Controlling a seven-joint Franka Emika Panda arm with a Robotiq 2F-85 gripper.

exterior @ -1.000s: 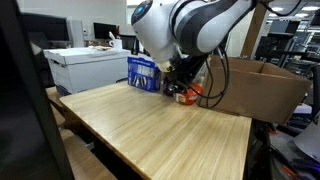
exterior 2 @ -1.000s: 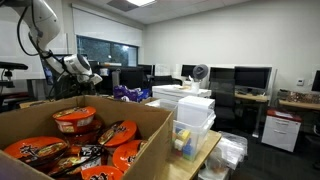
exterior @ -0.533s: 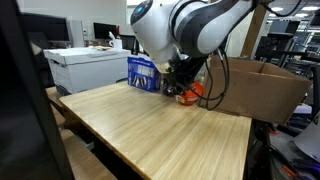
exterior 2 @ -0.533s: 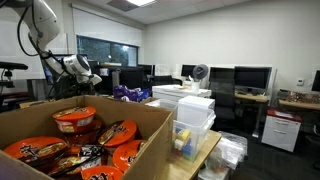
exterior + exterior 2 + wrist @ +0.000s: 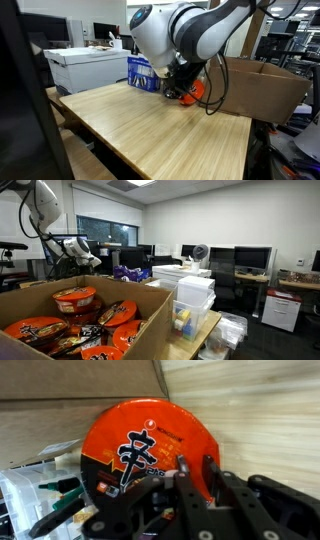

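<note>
You have a blue bag (image 5: 143,73) standing just behind your gripper (image 5: 184,88), and in the wrist view a clear plastic bin of markers crowds the lower left corner, right beside the noodle bowl (image 5: 140,445). On the opposite side sits an open cardboard box (image 5: 262,88); in an exterior view it is stocked with more bowls of the same kind. A white storage carton (image 5: 85,65) stands farther back, beyond the bag. The bag and the box hem you in on two sides. The broad wooden worktop (image 5: 150,130) runs from the arm toward its near edge and corner, and that is where your room to move lies. The gripper is closed tight, its fingers pressing on the lid of the noodle bowl, which is low between bag and box. You cannot tell whether it touches the wood. The bowl is round, with an orange-red lid bearing a large black character above a dark band, and the lid is tipped toward the wrist camera.
</note>
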